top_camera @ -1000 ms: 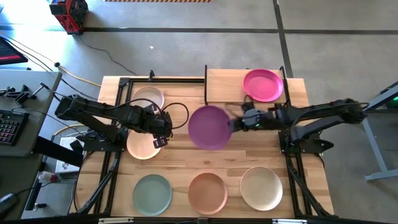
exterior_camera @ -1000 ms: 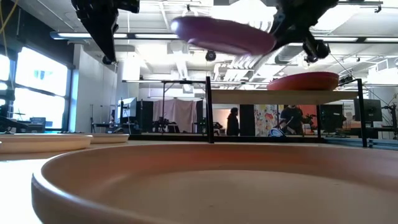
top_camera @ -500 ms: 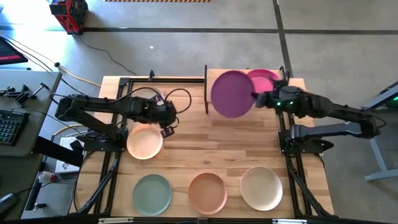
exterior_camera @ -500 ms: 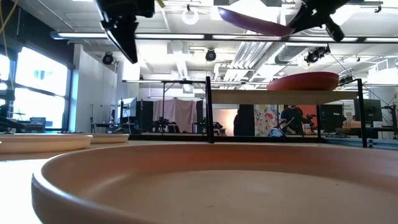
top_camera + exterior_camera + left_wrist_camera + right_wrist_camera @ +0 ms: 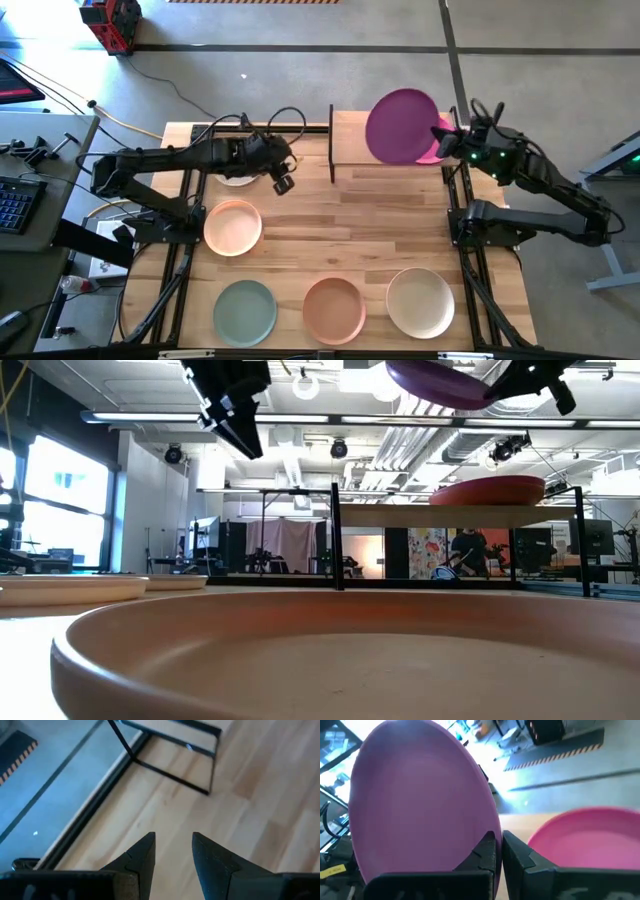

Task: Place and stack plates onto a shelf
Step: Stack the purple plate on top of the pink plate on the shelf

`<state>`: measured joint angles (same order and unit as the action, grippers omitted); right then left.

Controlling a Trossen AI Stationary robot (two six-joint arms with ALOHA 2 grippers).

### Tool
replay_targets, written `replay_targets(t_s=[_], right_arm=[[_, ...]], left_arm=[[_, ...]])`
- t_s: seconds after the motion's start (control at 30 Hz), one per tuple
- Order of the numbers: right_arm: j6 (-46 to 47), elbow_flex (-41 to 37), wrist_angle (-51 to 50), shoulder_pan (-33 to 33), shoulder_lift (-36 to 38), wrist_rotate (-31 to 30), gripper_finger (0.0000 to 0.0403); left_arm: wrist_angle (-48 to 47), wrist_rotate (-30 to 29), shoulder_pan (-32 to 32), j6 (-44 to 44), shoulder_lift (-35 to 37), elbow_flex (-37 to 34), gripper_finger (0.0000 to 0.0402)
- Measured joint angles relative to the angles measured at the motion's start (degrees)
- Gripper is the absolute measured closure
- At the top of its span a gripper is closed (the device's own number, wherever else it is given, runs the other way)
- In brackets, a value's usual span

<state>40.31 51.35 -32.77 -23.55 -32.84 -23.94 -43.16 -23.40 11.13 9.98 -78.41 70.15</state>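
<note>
My right gripper [image 5: 499, 851], dark matt plastic, pinches a smooth matt purple plate [image 5: 402, 126] above the pale wood-grain shelf [image 5: 350, 142] with thin black metal uprights; at six o'clock on the lightly varnished wooden tabletop [image 5: 330, 225], matt pastel plates [image 5: 334, 308].

In the upper right of the frame the right gripper [image 5: 447, 146] holds a purple plate [image 5: 401, 126] by its rim over the shelf [image 5: 350, 139], overlapping a magenta plate [image 5: 440, 145]. At upper centre-left, the left gripper [image 5: 282, 182] hangs near a cream plate [image 5: 236, 180]. Peach [image 5: 232, 226], sage green [image 5: 245, 311], salmon [image 5: 334, 309] and off-white [image 5: 420, 303] plates lie below.
</note>
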Motion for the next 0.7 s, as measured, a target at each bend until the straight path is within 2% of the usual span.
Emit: replay_targets(t_s=[0.23,0.37,0.53,0.7], right_arm=[[-8.1,0.4,5.1,-4.0,1.1,1.0,0.0403],[-13.0,4.9,3.4,-6.5,-0.5,1.3,0.0403],[-15.9,15.4,-6.2,-11.3,-4.7,-0.8,0.0403],[-16.1,27.4,-21.7,-17.3,-11.7,-0.8,0.0403]], left_arm=[[4.7,0.1,3.8,-0.7,0.0,0.0,0.0284],[5.9,0.1,5.2,-0.7,0.0,0.0,0.0284],[5.8,0.2,5.8,-0.6,0.0,0.0,0.0284],[5.8,0.2,5.8,0.4,0.0,0.0,0.0284]])
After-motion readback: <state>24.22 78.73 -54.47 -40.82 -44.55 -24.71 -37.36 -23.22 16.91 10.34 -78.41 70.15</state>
